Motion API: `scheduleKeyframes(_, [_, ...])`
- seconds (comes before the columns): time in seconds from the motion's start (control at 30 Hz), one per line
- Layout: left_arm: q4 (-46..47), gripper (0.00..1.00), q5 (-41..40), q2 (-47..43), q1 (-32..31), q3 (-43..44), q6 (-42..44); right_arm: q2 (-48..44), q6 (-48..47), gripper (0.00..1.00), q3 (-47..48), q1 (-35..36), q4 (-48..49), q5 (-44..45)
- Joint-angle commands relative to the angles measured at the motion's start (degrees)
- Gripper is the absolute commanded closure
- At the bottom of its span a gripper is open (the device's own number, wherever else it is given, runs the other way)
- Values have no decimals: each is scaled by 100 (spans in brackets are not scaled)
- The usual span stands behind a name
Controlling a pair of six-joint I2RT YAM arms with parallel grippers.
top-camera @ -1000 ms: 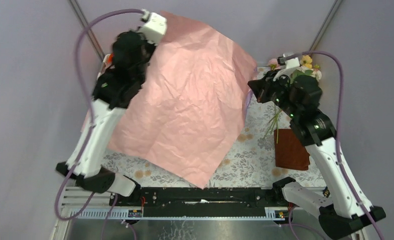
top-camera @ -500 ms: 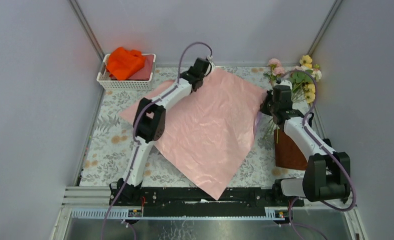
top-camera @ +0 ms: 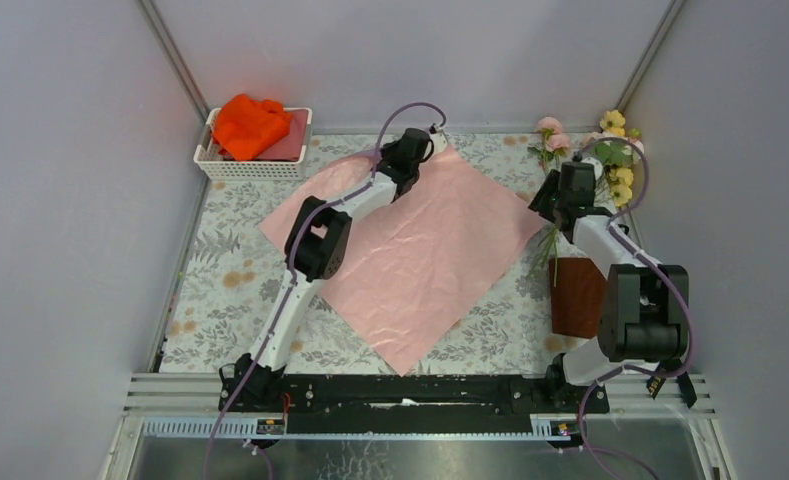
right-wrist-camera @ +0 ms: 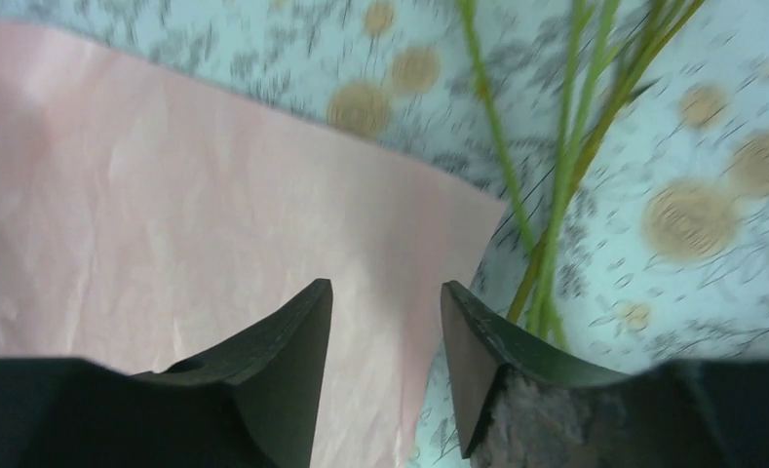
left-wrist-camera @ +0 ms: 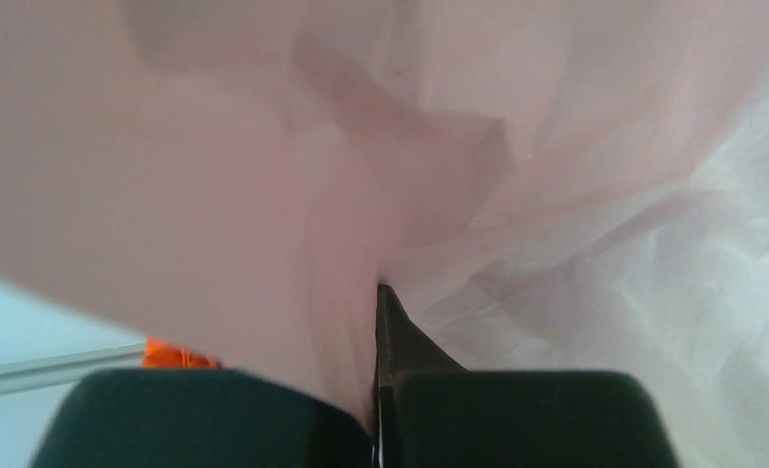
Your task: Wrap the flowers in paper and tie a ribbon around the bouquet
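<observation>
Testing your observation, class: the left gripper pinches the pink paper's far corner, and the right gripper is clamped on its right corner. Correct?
No. The right gripper is open over that corner of the paper, gripping nothing, as the right wrist view shows. The left gripper does pinch the far corner.

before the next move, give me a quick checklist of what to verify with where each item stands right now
1. paper spread open: ok.
2. left gripper shut on the paper's far corner: ok.
3. right gripper open and empty, above the paper's right corner: ok.
4. flowers lying on the paper: not ok, they lie off the sheet, past its right corner.
5. ribbon located: cannot tell, it shows in no view.
</observation>
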Motion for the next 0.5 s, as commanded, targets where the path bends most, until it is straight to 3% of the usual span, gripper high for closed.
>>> scheduleKeyframes(0.0, [731, 89, -147, 97, -38, 197, 334, -358, -227, 45, 553, -532, 47, 477])
scheduleKeyframes(0.07, [703, 55, -174, 43, -47, 194, 324, -298, -217, 45, 745, -850, -50, 207])
scheduleKeyframes(0.1, [705, 29, -214, 22, -55, 214, 332, -203, -236, 46, 897, -975, -199, 65])
scheduleKeyframes(0.13, [709, 13, -286, 9, -64, 329, 340, -54, -276, 47, 1096, -1065, -359, -17])
scheduleKeyframes(0.17, [686, 3, -382, 10, -56, 492, 335, 123, -338, 50, 1300, -1133, -512, -68])
scheduleKeyframes(0.33, [73, 2, -851, -230, -24, 1442, 51, 1287, -481, 59, 2328, -1346, -1175, -432])
scheduleKeyframes(0.47, [-1246, 1, -152, -1492, 22, 234, -733, 1971, -595, 54, 3017, -1361, -1482, -352])
